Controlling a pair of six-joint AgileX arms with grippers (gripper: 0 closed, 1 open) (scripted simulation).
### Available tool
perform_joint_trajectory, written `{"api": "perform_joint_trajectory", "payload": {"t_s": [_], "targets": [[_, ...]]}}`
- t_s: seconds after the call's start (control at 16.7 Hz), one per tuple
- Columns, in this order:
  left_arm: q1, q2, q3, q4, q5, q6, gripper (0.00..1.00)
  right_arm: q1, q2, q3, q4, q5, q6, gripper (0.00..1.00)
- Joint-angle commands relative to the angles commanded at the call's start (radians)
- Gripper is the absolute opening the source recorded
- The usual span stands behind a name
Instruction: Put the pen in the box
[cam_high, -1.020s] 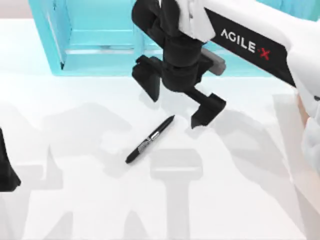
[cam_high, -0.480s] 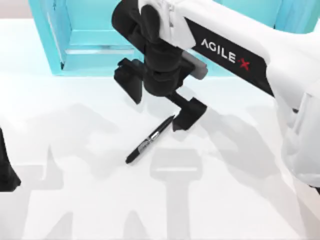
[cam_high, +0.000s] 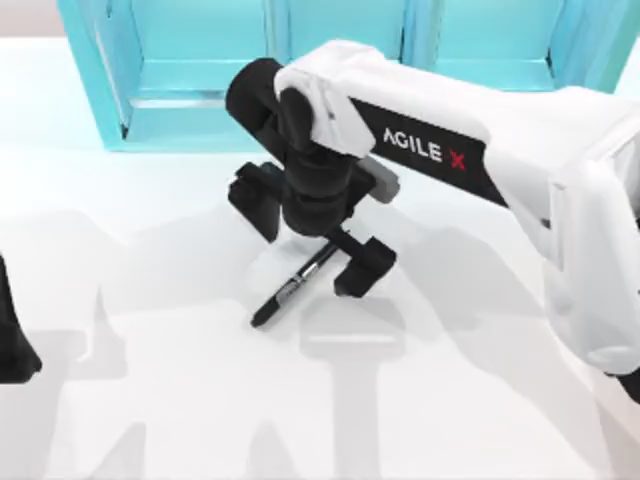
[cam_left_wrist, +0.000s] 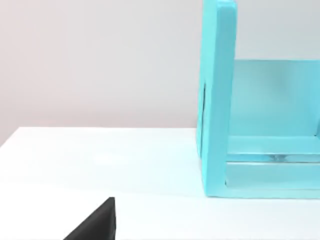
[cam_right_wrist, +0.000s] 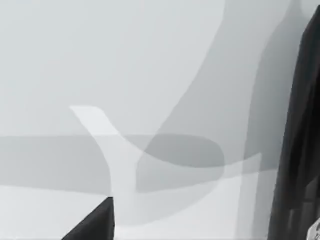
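Top view: right claw (cam_high: 308, 238) low over the middle of the white tabletop (cam_high: 450, 400), fingers spread wide, one black finger (cam_high: 256, 200) on the far-left side and the other (cam_high: 362, 266) on the near-right side of the pen (cam_high: 296, 284). Slim black pen with its silver-grey band flat on the tabletop, lying diagonally, upper end tucked under the claw between the spread fingers, lower end pointing toward the near left. Nothing gripped; no visible contact between fingers and pen. White right arm (cam_high: 480, 150) with its AgileX lettering reaching in from the right edge. Turquoise shelf unit (cam_high: 200, 80) along the far edge, behind the claw. Left arm (cam_high: 14, 340) parked at the left edge, a dark shape well apart from the pen; state of its claw impossible to tell.

Left wrist view: corner of the turquoise shelf unit (cam_left_wrist: 218, 100) upright on the white tabletop (cam_left_wrist: 100, 160), pale wall behind, a black finger tip (cam_left_wrist: 98, 222) at the frame's edge.

Right wrist view: close over the white tabletop (cam_right_wrist: 100, 60) crossed by grey shadows, the black pen (cam_right_wrist: 300, 150) along one side and a finger tip (cam_right_wrist: 95, 222) at the edge.
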Motion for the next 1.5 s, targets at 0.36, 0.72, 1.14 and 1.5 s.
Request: {"api": "perform_joint_trajectory", "payload": {"t_s": [0.36,0.72,1.14,1.5], "targets": [[0.000,0.000,0.000,0.000,0.000,0.000,1.00,0.002,0.022,-0.058,0.071,0.000,0.003,1.00],[0.000,0.000,0.000,0.000,0.000,0.000,1.00,0.002,0.022,-0.058,0.071,0.000,0.003,0.62],[0.000,0.000,0.000,0.000,0.000,0.000,1.00,0.002,0.022,-0.058,0.071,0.000,0.003,0.10],[0.000,0.000,0.000,0.000,0.000,0.000,1.00,0.002,0.022,-0.058,0.071,0.000,0.003,0.00]]}}
